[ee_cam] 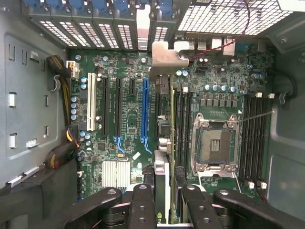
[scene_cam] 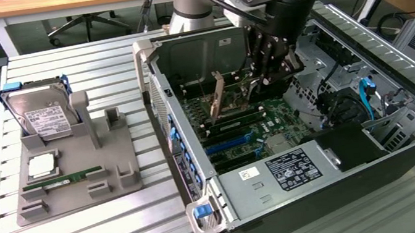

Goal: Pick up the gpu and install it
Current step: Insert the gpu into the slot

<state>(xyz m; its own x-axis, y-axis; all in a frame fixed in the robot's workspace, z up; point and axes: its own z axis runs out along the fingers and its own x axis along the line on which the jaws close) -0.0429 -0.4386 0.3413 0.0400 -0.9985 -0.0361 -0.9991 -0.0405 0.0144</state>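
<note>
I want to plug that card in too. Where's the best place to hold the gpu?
By its long top edge, from straight above, pinching the two flat faces. The gpu stands on edge over the slots, so its bottom edge must stay free. The tool holds it that way.

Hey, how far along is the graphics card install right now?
Pickup looks done: the gripper holds the gpu edge-on inside the open computer case, jaws closed on it. In hand: hanging it over the motherboard slots. Left: the card is not yet seated in a slot.
</note>
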